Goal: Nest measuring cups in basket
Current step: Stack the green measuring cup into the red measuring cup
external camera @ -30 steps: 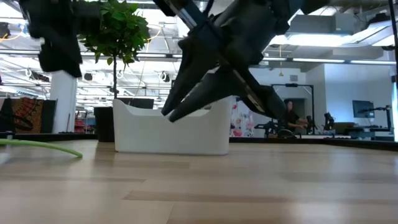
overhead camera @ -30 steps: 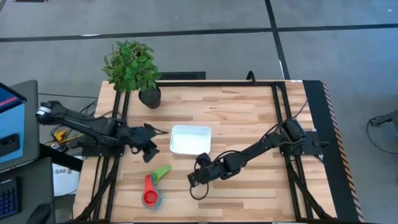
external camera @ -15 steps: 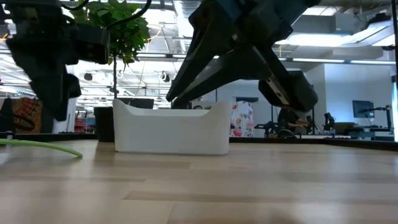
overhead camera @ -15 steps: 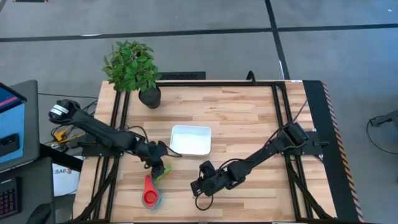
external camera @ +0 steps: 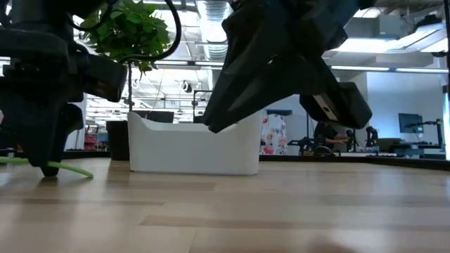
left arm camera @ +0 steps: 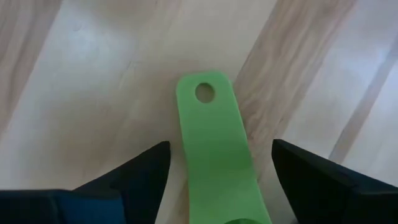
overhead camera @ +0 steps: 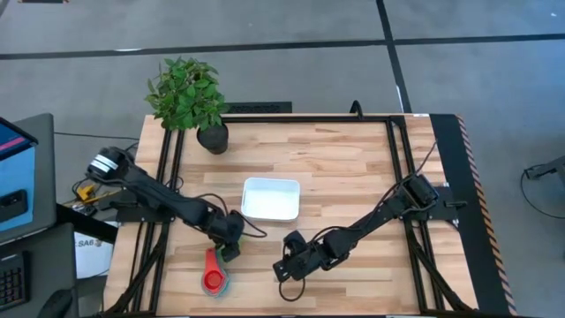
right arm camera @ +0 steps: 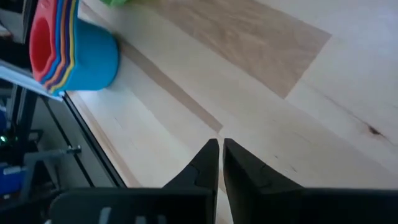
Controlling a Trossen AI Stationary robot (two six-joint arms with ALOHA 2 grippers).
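Wooden surface (overhead camera: 353, 168): left pincer (left arm camera: 214, 165) spread astride green cup handle (left arm camera: 214, 149) beside nested cup stack (overhead camera: 213, 279); right pincer (right arm camera: 220, 163) pressed together, empty, near white basket (overhead camera: 270, 199).

Left gripper (left arm camera: 217, 168) being lowered toward 5 o'clock and spread astride green cup handle (left arm camera: 214, 149); right gripper (overhead camera: 284, 268) being shifted slightly toward 6 o'clock.

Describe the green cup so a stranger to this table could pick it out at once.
Start at the white basket in the middle of the table and go toward the front left, where a nested stack of cups lies. The green cup lies apart from that stack, beneath the left gripper: the only green one, its flat handle with a round hole showing between the open fingers.
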